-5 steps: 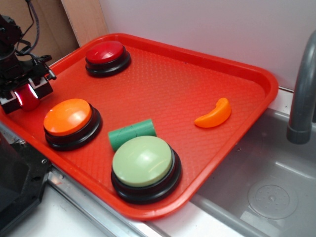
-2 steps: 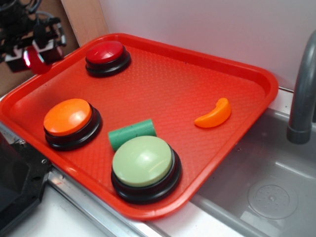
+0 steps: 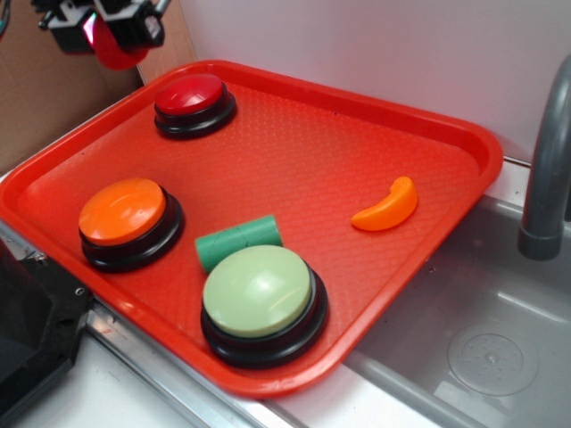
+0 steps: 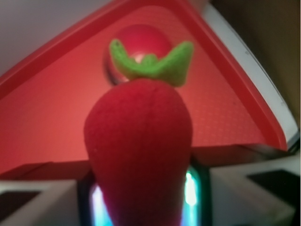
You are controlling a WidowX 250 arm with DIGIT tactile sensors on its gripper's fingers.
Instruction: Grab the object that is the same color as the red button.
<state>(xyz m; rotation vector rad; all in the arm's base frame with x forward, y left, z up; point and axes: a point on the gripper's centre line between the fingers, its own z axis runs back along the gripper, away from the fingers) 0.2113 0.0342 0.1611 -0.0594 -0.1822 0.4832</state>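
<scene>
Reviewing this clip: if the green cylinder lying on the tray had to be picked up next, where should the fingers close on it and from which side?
Grip the green cylinder across its middle, coming straight down from above. It lies on its side on the tray, so its curved flanks are the graspable faces. The orange button and pale green button crowd it, so probably only a top approach leaves room.

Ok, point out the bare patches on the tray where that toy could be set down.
The widest bare patch on the tray lies between the red button and the orange crescent. A smaller one sits between the red and orange button. It is crowded around the green cylinder and pale green button.
</scene>
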